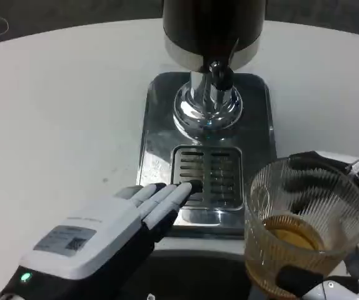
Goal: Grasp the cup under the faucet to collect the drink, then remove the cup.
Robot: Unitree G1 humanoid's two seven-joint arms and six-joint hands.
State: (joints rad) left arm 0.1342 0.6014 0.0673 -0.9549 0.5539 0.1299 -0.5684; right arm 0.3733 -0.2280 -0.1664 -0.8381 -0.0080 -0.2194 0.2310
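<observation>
Cup (306, 228) was at about four o'clock from the drip grate (206, 177), off the metal base and clear of the faucet (219, 76). You could see it was a clear ribbed glass, round and wide-mouthed, with amber drink pooled in its lower part. Your right hand (329, 219) wrapped it: dark fingers (314, 164) curved around the far rim side and another dark finger (301, 280) crossed the near wall low down, so the glass was gripped between them.

Your left hand (114, 234) lay at about seven o'clock from the grate, its smooth white back up with a printed label and a small green light near the wrist. Its fingers were stretched out straight and close together, holding nothing, their dark tips reaching the near left edge of the grate.

The dispenser (214, 28) stood at twelve o'clock, a dark cylinder over a polished chrome collar, on a shiny rounded steel tray (157, 134). The slotted grate was rectangular. The dispenser rested on a matte white table (60, 112).
</observation>
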